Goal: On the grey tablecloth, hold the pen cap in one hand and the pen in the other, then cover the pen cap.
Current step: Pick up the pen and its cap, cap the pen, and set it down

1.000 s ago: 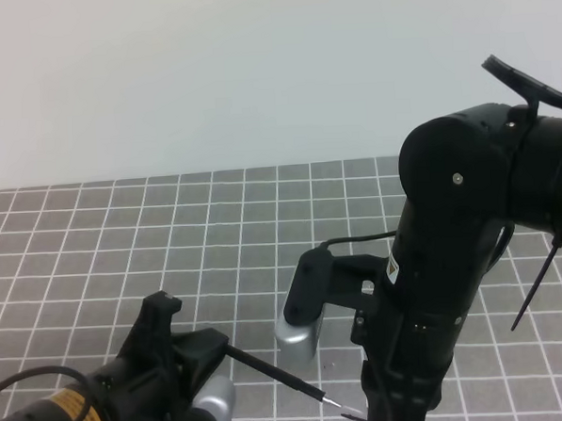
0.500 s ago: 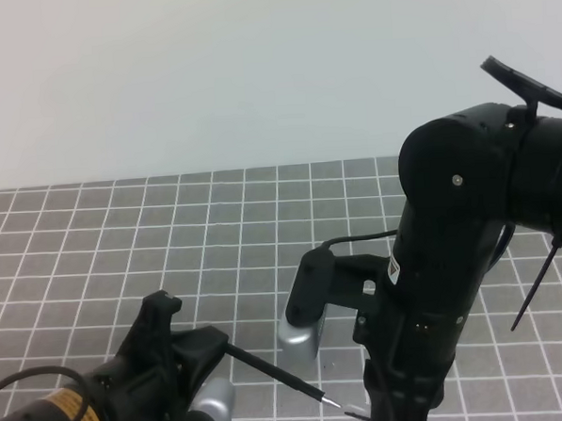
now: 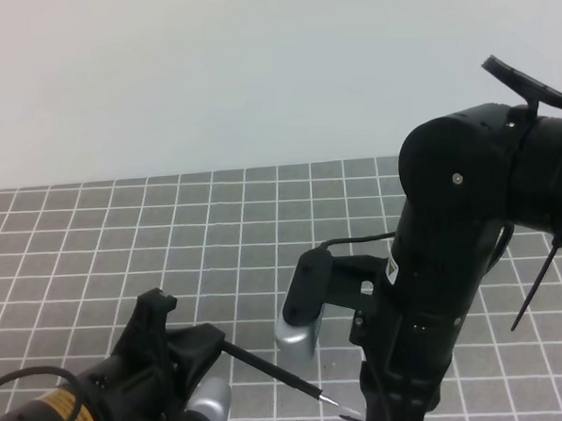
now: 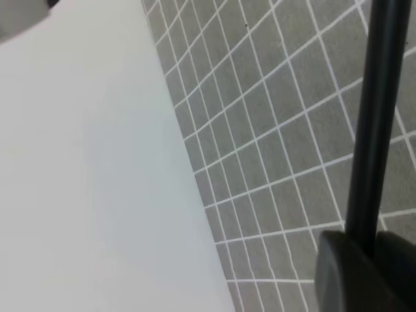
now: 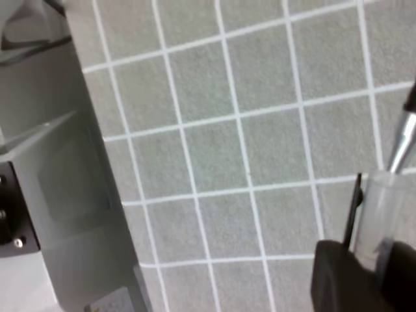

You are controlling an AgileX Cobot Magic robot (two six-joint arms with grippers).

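Grey cloth with white grid lines, the grey tablecloth, fills the scene beneath both of your arms. Your left gripper, low at the left of the high view, is clamped narrowly on the rear of the pen; the slim black shaft slants down and to the right from its jaws, clear of the cloth, and ends in a small silver tip beside the base of your right arm. In the left wrist view the pen rises as a dark bar straight out of the gripper's finger at the bottom right. Your right gripper is hidden behind its own arm in the high view, but its wrist view shows it closed on the pen cap, which there looks pale and translucent with a dark clip along its left side. The pen's silver tip sits just above the cap's open end, slightly tilted, and you cannot tell whether it has entered.
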